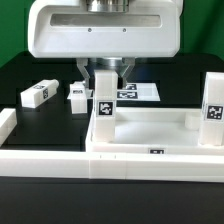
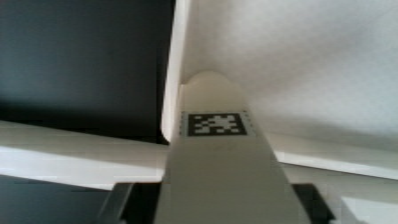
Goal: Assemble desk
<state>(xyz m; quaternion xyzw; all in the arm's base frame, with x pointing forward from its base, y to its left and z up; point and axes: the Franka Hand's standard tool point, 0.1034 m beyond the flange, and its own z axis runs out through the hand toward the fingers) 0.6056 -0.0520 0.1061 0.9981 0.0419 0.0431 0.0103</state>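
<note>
The desk top [image 1: 150, 135], a white tray with a raised rim, lies in front of the arm. My gripper [image 1: 104, 78] is shut on a white leg [image 1: 104, 105] with a black-and-white tag. The leg stands upright at the tray's corner on the exterior view's left. In the wrist view this leg [image 2: 217, 150] runs out from between the dark fingers [image 2: 135, 200] down to the corner of the desk top [image 2: 320, 80]. Whether its end sits in the socket is hidden. A second leg [image 1: 213, 105] stands upright at the corner on the exterior view's right.
Two loose white legs [image 1: 35, 94] [image 1: 78, 97] lie on the black table toward the exterior view's left. The marker board [image 1: 138, 92] lies behind the tray. White border rails [image 1: 60, 160] run along the front and left [image 1: 7, 125].
</note>
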